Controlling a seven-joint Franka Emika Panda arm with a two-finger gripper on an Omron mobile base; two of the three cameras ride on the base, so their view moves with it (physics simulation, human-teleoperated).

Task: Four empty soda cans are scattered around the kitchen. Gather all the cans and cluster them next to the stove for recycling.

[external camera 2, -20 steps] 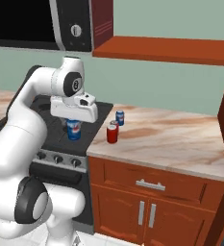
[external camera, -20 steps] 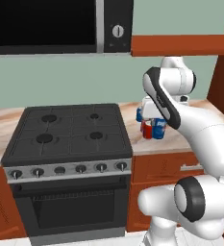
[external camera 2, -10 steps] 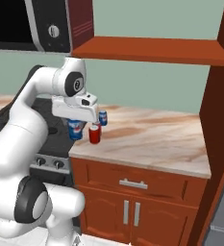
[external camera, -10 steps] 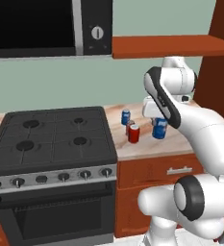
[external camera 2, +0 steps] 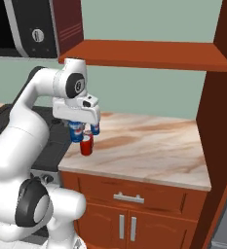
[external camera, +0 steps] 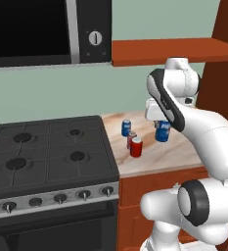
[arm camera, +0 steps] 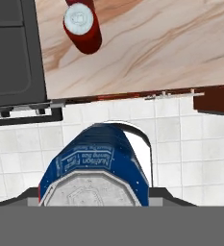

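Blue soda can [arm camera: 96,166] sits clamped between the gripper [external camera 2: 76,130] fingers, held over the floor in front of the beige counter [external camera 2: 149,151] edge. Beside the stove [external camera: 47,157] stand a red can [external camera: 136,147], another red can [external camera: 131,139] and a blue can [external camera: 126,127], close together

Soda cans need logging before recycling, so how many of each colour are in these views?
Blue soda cans: 2, one standing and one held by the gripper.
Red soda cans: 2, the front one and another just behind it.
Total: 4
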